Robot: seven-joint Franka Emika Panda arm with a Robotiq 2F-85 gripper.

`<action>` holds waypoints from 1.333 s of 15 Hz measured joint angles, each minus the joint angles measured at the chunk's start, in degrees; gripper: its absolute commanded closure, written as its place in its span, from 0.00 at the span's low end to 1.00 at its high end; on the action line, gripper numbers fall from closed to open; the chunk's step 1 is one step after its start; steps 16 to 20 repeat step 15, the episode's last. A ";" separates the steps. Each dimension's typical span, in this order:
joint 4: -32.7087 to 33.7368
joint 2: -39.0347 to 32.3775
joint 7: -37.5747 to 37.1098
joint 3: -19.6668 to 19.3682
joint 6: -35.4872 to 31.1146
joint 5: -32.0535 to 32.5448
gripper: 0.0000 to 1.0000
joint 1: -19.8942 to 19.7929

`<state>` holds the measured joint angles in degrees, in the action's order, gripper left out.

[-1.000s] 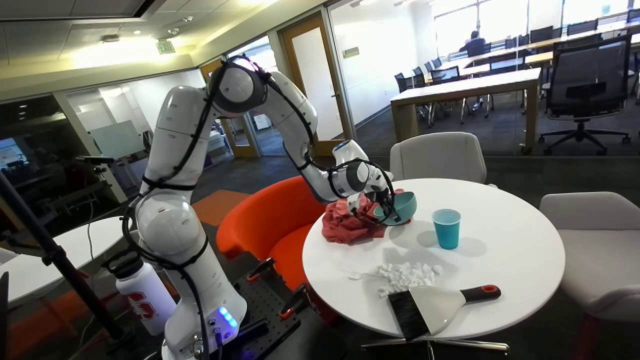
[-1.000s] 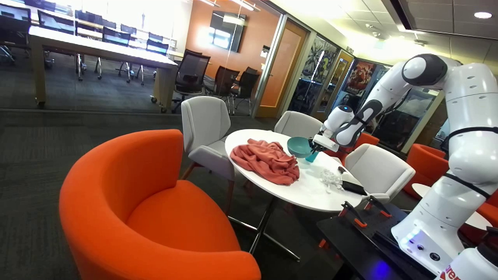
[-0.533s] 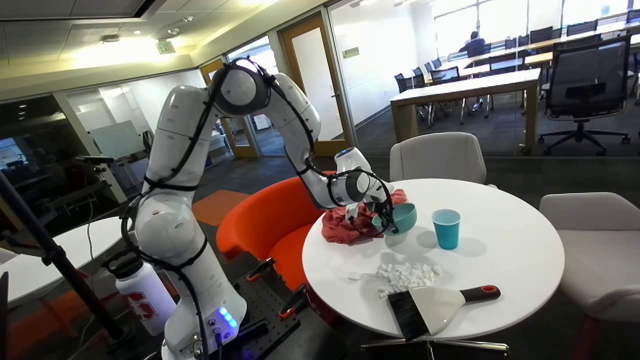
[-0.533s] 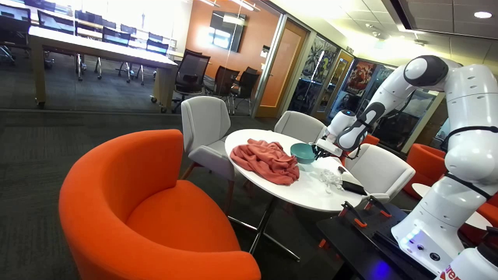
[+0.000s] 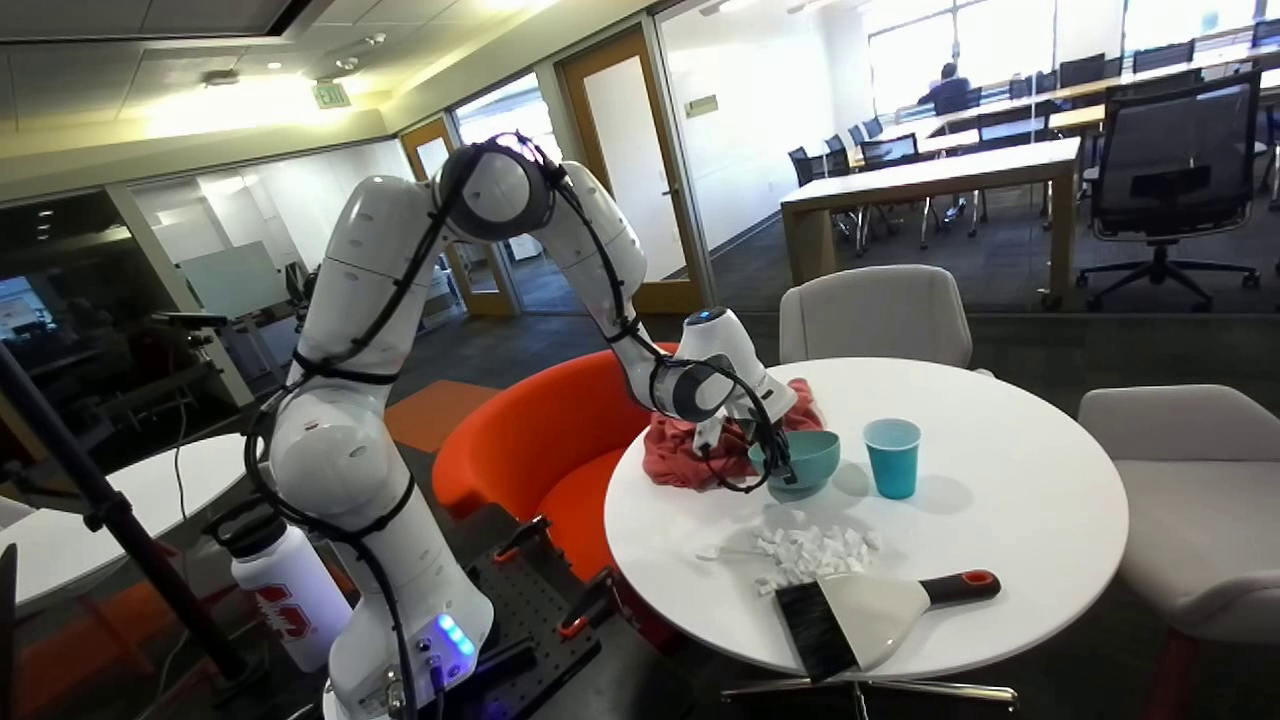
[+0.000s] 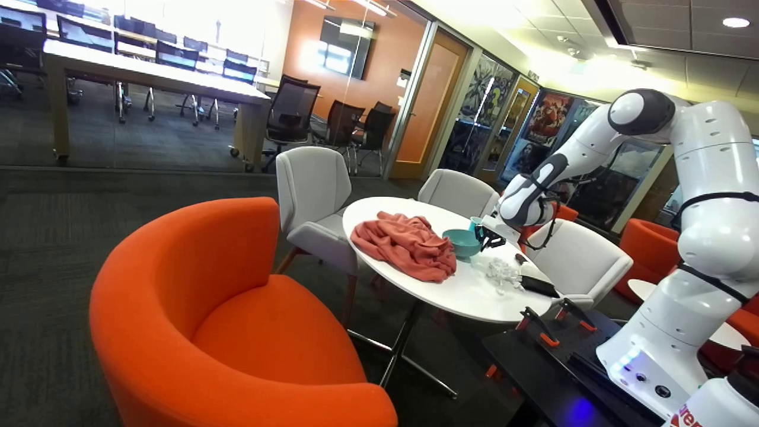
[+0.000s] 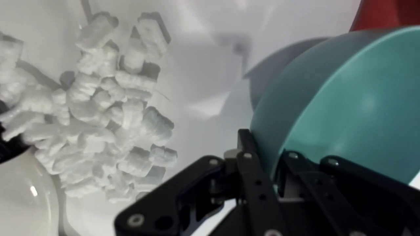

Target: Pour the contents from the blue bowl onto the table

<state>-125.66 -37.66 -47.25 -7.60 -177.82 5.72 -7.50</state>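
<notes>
Gripped the blue bowl (image 5: pixel 815 460) by its side wall with the gripper (image 7: pixel 266 152), one black finger pressed to the outside and one to the inside. Held it roughly upright, mouth upward, low over the white table (image 5: pixel 1030 490) or resting on it; could not tell which. Saw smooth teal inner wall in the wrist view, but could not see the whole interior, cut off at the view's edge and partly covered by the fingers. Found white pieces (image 7: pixel 93 141) heaped loose on the tabletop, near the bowl but apart from it, some right at the edge of a pale pan (image 5: pixel 885 605) with black bristles (image 5: pixel 818 630). Saw a blue cup (image 5: pixel 893 468) upright on the table, near the bowl, with paler inner wall at its mouth in an exterior view; could not see down to its bottom. Noted a crumpled red cloth (image 6: pixel 409 246) just beside the bowl, on the side away from the cup, and a white bottle (image 5: pixel 290 590) with a black lid near the arm's base (image 5: pixel 455 600), hiding its contents.
</notes>
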 measured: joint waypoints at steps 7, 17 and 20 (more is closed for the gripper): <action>-0.51 2.50 10.49 -4.30 2.98 -9.58 0.04 7.11; -3.94 20.35 27.09 -6.76 31.34 -6.01 0.00 9.15; -3.94 20.35 27.09 -6.76 31.34 -6.01 0.00 9.15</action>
